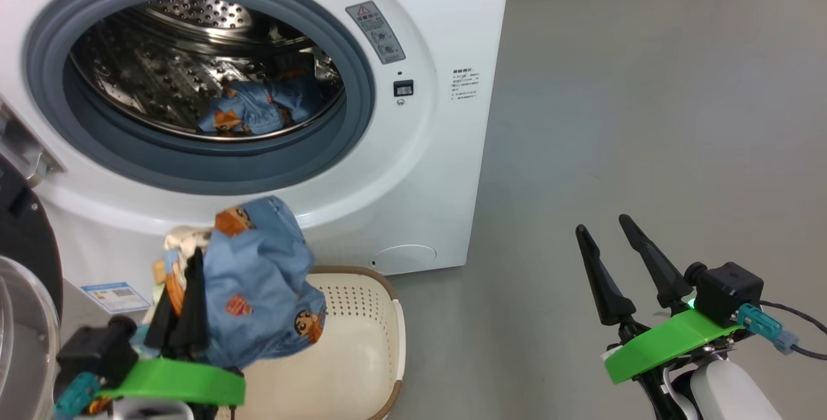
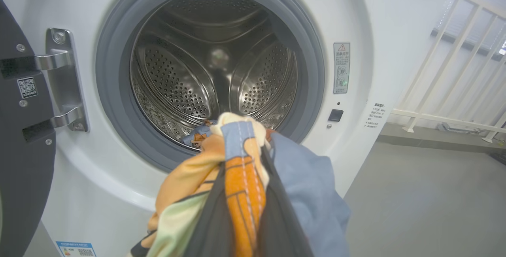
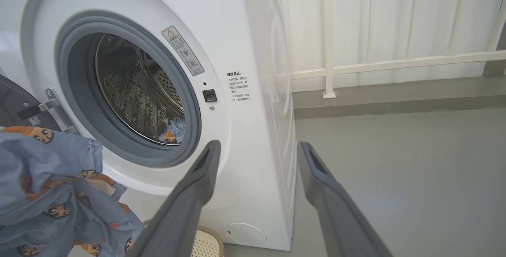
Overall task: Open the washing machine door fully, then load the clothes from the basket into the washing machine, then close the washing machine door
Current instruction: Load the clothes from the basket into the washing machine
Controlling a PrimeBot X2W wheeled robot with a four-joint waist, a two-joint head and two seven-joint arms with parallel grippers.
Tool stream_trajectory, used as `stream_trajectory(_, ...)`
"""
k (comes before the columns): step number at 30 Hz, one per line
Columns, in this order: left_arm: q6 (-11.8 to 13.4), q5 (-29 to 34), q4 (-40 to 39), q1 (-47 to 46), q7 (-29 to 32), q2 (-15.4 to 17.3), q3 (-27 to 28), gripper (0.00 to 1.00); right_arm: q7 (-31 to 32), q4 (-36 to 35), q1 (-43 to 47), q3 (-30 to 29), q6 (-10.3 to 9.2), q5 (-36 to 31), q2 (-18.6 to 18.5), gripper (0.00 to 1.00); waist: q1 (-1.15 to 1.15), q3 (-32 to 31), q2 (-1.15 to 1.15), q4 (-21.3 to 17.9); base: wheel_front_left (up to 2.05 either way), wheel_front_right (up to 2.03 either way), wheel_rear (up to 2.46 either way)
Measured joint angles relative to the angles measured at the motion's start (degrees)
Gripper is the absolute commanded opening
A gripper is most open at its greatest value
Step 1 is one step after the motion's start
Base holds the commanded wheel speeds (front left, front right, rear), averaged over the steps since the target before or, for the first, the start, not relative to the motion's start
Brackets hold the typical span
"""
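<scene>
Grey floor (image 1: 646, 116); railing (image 3: 375, 65) in wrist views; left end effector (image 2: 243, 168) tight on clothes (image 1: 258, 278), right end effector (image 1: 601, 222) apart.

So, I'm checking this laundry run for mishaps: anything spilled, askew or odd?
Nothing stands out. The door is open, one garment lies in the drum, the left gripper holds a second garment above the basket, and the right gripper is open, empty.
</scene>
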Motion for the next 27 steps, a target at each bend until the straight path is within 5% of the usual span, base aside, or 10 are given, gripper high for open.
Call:
stream_trajectory(16, -0.51, 2.44, 10.42, -24.54, -0.01, 2.79, 4.09, 0.00, 0.00, -0.96, -1.56, 1.72, 0.00, -0.02, 0.94, 1.00, 0.00, 5.84, 0.00, -2.49, 0.00, 0.00, 0.00)
stream_trajectory(27, -0.51, 1.30, 30.11, -39.55, -0.01, 7.34, 3.67, 0.00, 0.01, -1.93, -5.34, 3.86, 0.00, -0.79, 2.79, 1.00, 0.00, 13.62, 0.00, -6.06, 0.00, 0.00, 0.00)
